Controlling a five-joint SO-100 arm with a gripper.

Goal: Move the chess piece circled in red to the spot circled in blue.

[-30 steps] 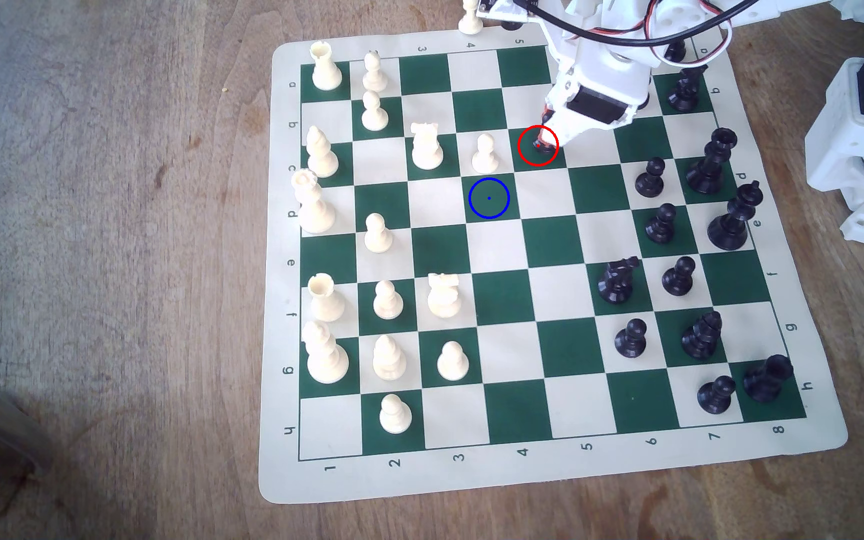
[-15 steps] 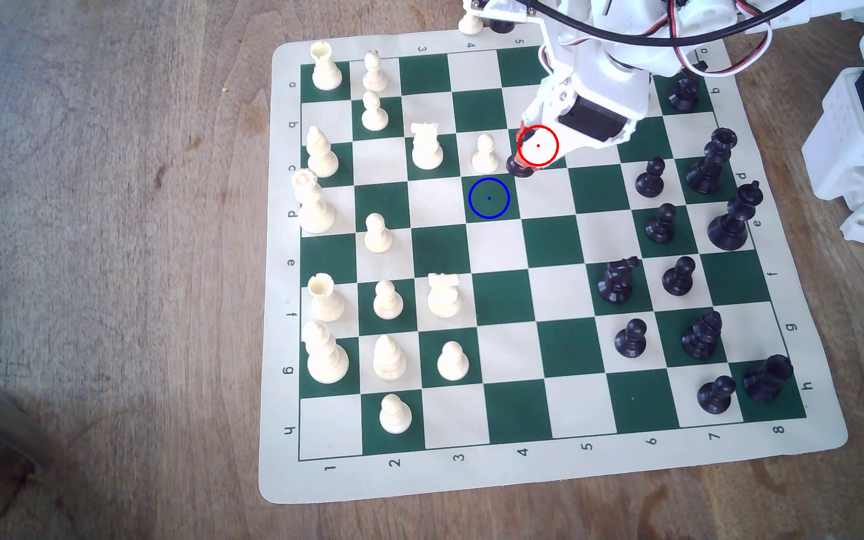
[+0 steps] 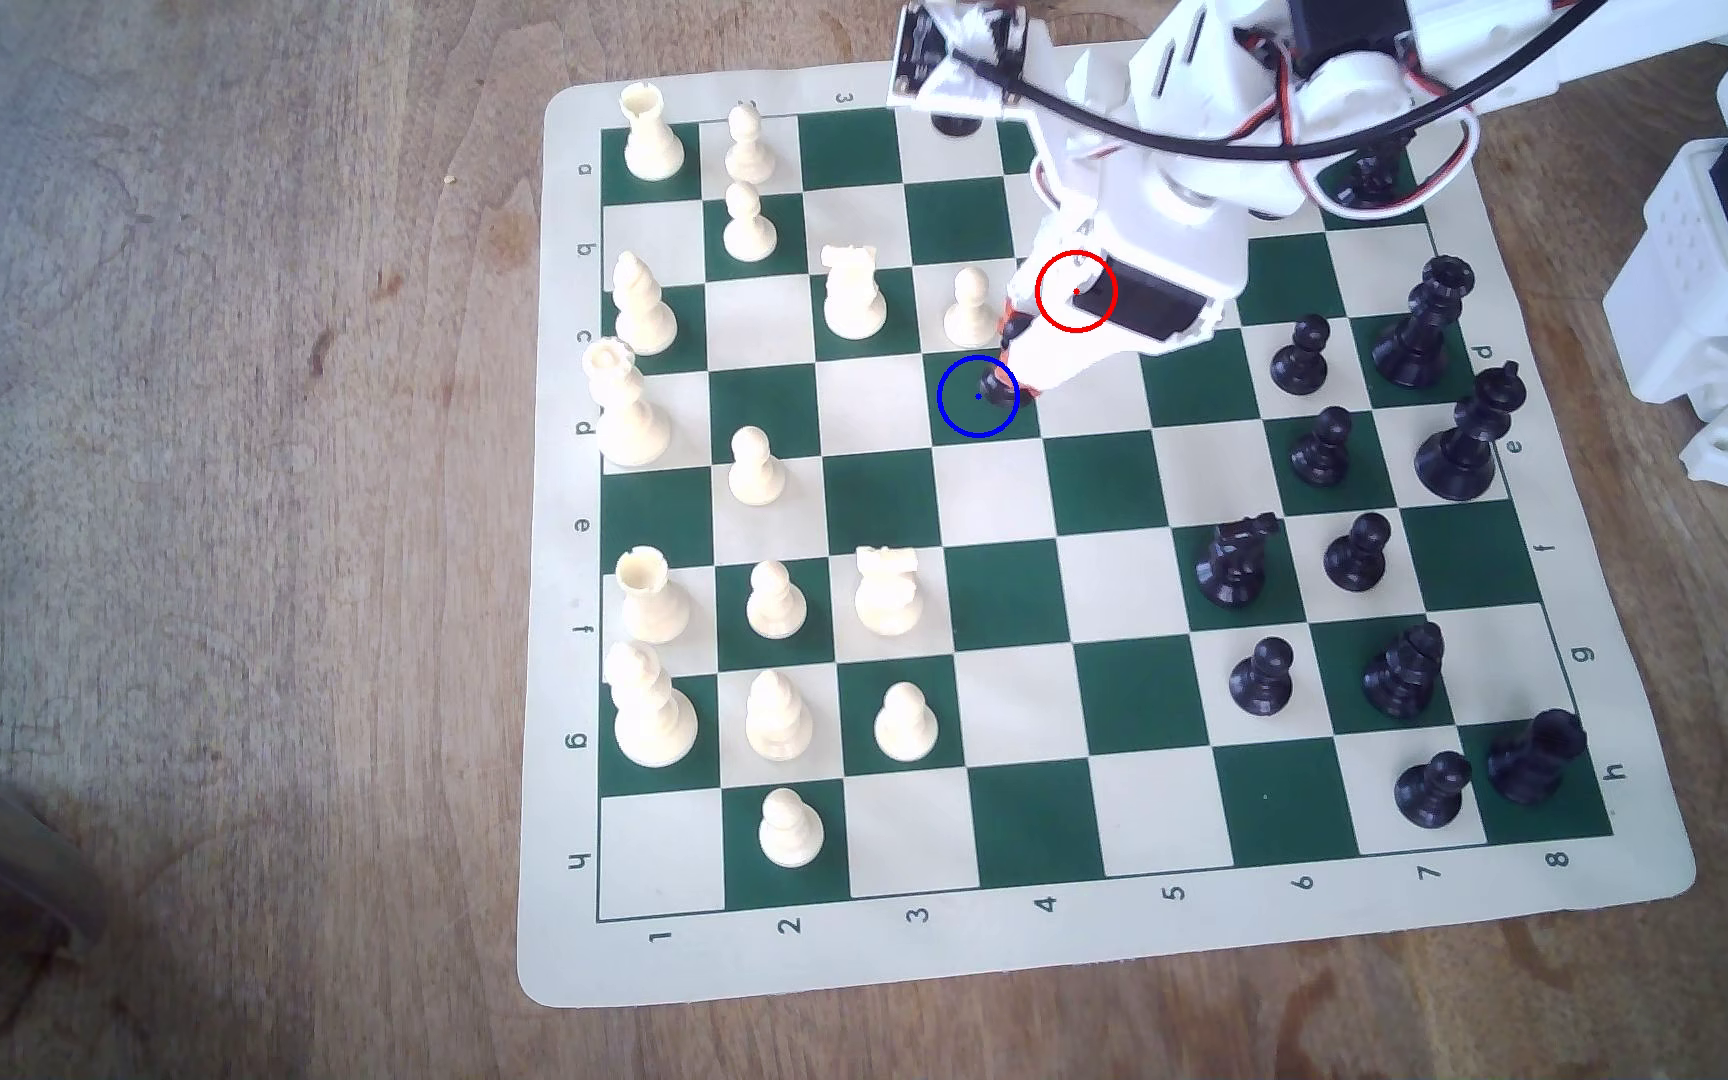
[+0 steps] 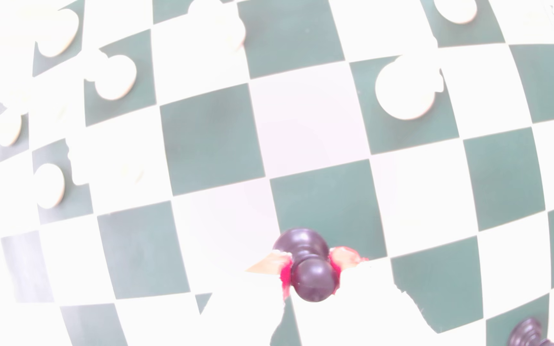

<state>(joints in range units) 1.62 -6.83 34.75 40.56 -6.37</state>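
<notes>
Carried from the red-ringed square, the pawn is clamped in the gripper over the spot.

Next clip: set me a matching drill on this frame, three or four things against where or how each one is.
Column 1:
1. black pawn
2. gripper
3. red ring
4. white pawn

Column 2:
A. drawn over the arm's body in the exterior view
B. standing on the square next to the blue ring
C. held, reaching into the blue ring
D. closed around a pawn's neck

Pairs: 1-C, 2-D, 3-A, 4-B
</notes>
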